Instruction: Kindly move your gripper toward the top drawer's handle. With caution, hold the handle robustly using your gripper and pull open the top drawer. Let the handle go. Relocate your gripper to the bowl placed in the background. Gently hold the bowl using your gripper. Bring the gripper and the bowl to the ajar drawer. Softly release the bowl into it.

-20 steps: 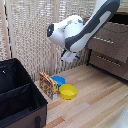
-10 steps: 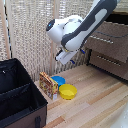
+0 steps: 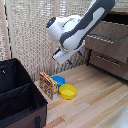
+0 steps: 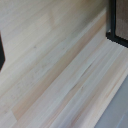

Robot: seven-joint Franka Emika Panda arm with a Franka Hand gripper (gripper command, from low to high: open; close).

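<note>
Bowl (image 3: 58, 80): small and bright blue, seen on the wooden floor (image 3: 95, 100) in the exterior view, partly hidden behind the yellow bowl and touching or just beside it; well below the gripper.
Black bin (image 3: 17, 95): large open container at the exterior view's left, set on the floor.
Arm (image 3: 87, 22): bulky, white and dark, reaching in from the exterior view's upper right, above the bowls.
Dresser (image 3: 112, 47): dark brown, at the exterior view's right.
Top drawer (image 3: 111, 35): shown pulled out past the lower drawer front.
Handle (image 3: 100, 38): slim bar on the top drawer's front, faint in this picture.
Yellow bowl (image 3: 68, 91): larger than the blue one, on the floor in front of it.
Patterned box (image 3: 48, 85): upright, just beside both bowls.
Gripper (image 3: 64, 54): held in the air above the blue bowl, apart from it.
Jaws: open; only floor planks are shown in the wrist view.
</note>
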